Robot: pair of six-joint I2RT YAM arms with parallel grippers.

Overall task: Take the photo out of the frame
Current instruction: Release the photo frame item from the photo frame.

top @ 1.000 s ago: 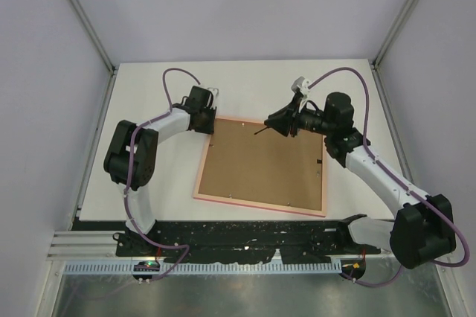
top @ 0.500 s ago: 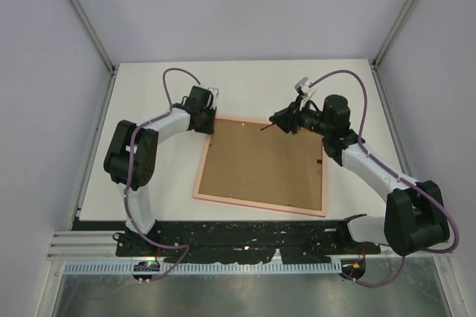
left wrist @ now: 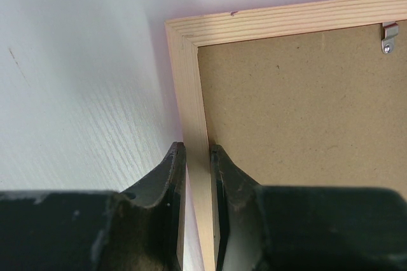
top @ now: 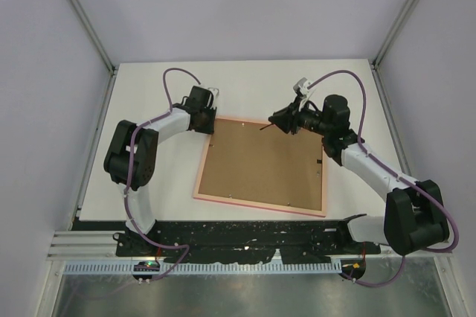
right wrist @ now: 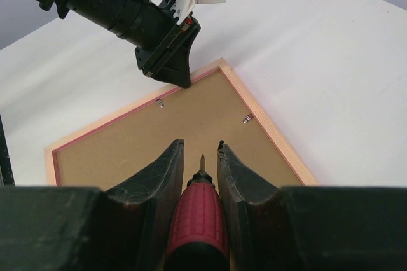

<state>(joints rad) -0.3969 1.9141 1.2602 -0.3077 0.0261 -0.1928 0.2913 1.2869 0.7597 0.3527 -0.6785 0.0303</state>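
Right gripper [right wrist: 200,148], clenching the red screwdriver [right wrist: 198,215], has shifted slightly farther away; left gripper [left wrist: 196,151] still clamps the frame [left wrist: 188,86].

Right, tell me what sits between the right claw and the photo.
The backing board: the frame lies face down and the board fills it, hiding the photo. Small metal tabs seem to pin it. The right claw holds a screwdriver over it.
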